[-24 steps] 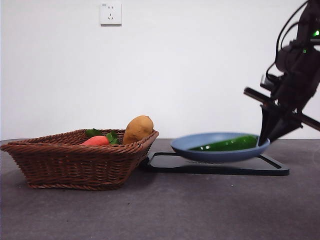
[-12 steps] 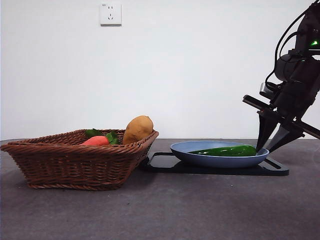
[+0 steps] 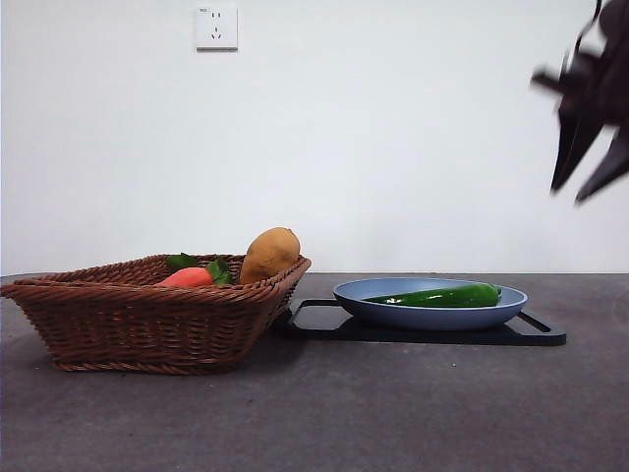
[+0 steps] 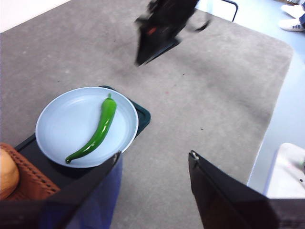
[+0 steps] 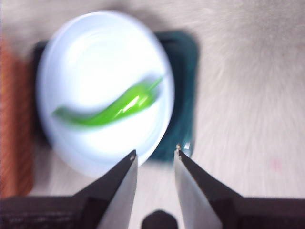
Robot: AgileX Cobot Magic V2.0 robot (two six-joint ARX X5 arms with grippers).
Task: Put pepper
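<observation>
Right claw [image 3: 590,162] hangs open up and to the right of the pepper [image 3: 442,295] on blue plate.

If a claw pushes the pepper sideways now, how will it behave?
The pepper looks glossy, so it would probably slide on the smooth blue plate. Its rounded, curved body may roll or pivot. The raised plate rim would likely stop it. It seems stiff, not floppy.
</observation>
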